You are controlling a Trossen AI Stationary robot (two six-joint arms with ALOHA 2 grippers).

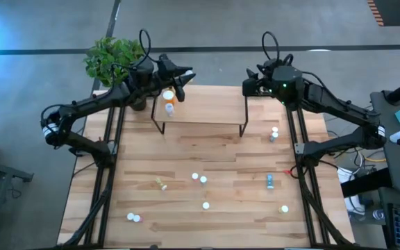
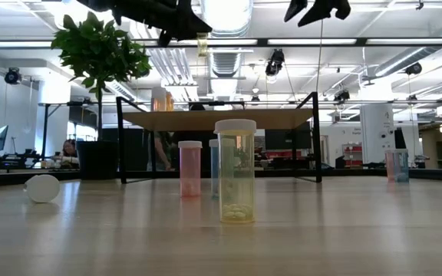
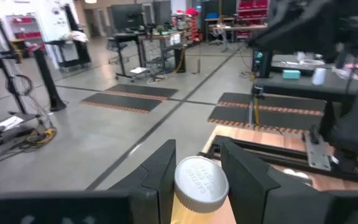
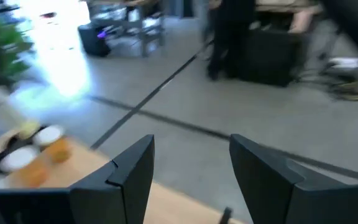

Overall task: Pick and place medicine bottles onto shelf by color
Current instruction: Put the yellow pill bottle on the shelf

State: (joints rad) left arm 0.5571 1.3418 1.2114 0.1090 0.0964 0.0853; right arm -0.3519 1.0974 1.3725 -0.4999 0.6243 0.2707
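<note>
We see the left gripper (image 3: 194, 171) over the shelf's (image 1: 207, 107) left end, fingers clamped on a white-capped bottle (image 3: 201, 182), its long axis upright, cap up, orange bottles (image 1: 168, 98) standing below, right gripper (image 4: 191, 168) empty, fingers apart, above the shelf's right end

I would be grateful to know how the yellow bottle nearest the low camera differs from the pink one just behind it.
The yellow bottle has a clear yellow body; the pink bottle is pinkish. The yellow bottle stands nearer the low camera and looks larger; the pink bottle stands farther back, to its left in that view. Both stand upright on the table with white caps.
</note>
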